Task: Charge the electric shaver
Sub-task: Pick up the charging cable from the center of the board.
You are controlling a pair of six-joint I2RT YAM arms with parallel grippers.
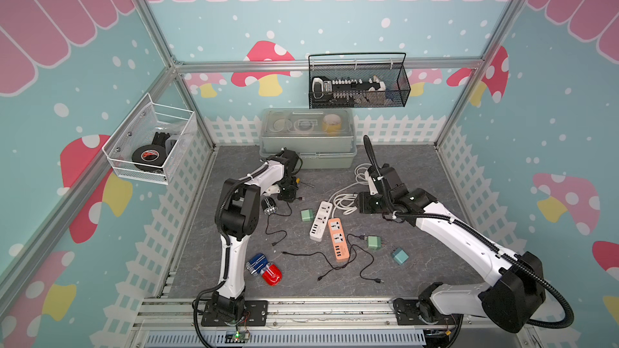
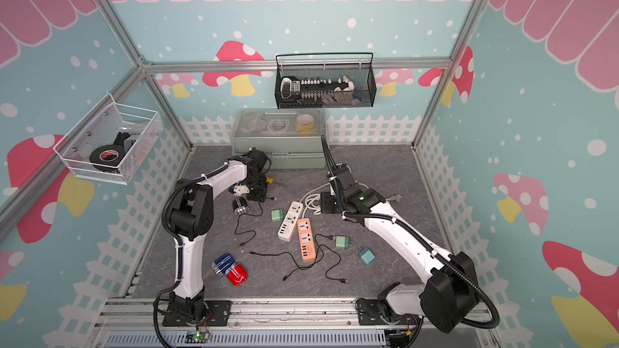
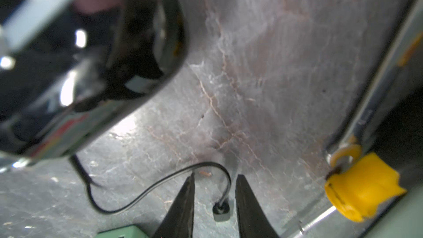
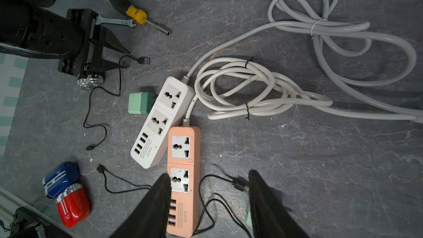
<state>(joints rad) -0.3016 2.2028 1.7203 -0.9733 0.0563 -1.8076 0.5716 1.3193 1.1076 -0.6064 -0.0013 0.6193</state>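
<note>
The black shaver, glossy-bodied with a ribbed chrome head, is laid on the grey marbled table just beside the left gripper. In the left wrist view its body is blurred and cut off. A thin black cable is looped past it, and its small plug is seen between the jaws, which are held apart with a gap on either side. The right gripper is held above the peach power strip, jaws spread wide with nothing gripped. Three shavers are counted, the blue shaver and red shaver touching. Two strips are counted, the white power strip included, with tied white cords. Three boxy green adapters are counted, one mostly hidden behind a right jaw.
</note>
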